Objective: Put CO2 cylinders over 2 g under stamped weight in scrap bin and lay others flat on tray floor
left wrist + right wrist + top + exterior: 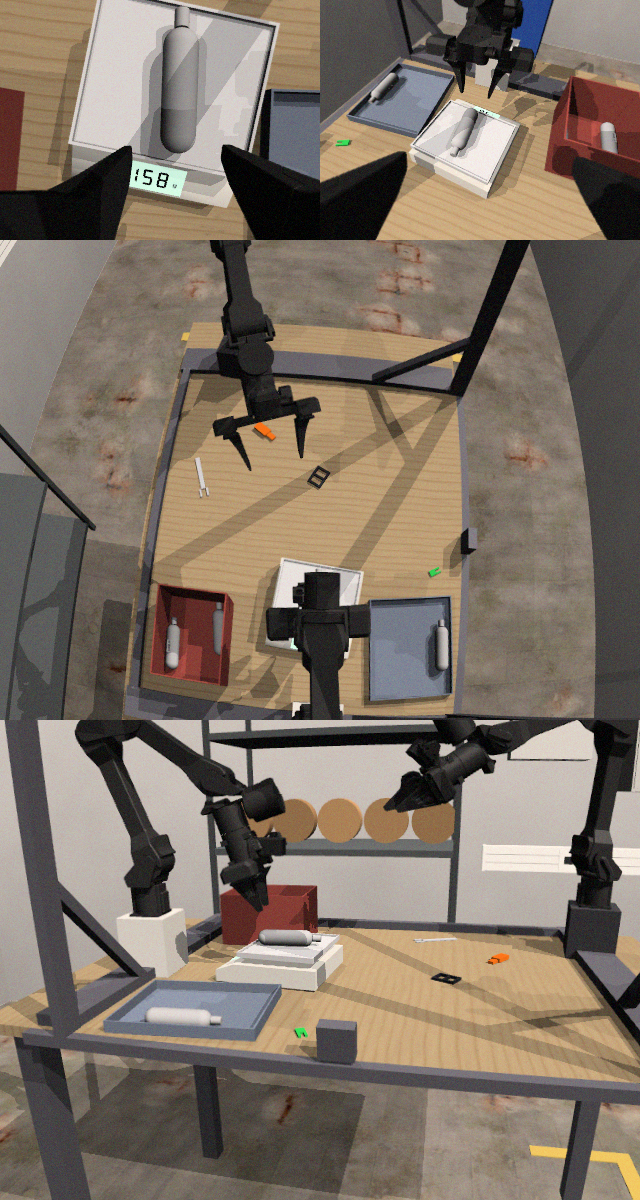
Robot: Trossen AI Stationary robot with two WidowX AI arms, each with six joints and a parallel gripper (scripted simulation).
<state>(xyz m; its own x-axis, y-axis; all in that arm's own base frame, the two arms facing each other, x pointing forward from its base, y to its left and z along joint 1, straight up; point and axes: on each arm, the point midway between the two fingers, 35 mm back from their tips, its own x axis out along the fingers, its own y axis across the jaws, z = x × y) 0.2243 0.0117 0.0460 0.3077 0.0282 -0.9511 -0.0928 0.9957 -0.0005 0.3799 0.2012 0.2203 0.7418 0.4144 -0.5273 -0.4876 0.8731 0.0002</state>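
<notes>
A grey cylinder (pixel 285 937) (pixel 180 85) (pixel 465 131) lies on the white scale (pixel 273 974) (pixel 120 60) (pixel 495 150); the display reads 158. No stamp shows on its visible side. One cylinder (pixel 442 645) (pixel 178 1016) (pixel 385 86) lies in the blue tray (pixel 403 668) (pixel 300 130). Two cylinders (pixel 172 645) (pixel 218 630) lie in the red bin (pixel 230 637) (pixel 242 921) (pixel 591 158). My left gripper (pixel 263 907) (pixel 176 152) (pixel 475 95) is partly open and empty, above the scale's display side. My right gripper (pixel 276 463) (pixel 392 808) (pixel 491 162) is wide open and empty, high above the table.
An orange piece (pixel 264 431) (pixel 498 958), a black frame (pixel 312 483) and a silver wrench-like tool (pixel 200 472) (pixel 435 940) lie toward the right arm's side. A green clip (pixel 434 572) (pixel 300 1032) lies near a grey block (pixel 468 541) (pixel 336 1041) at the table edge.
</notes>
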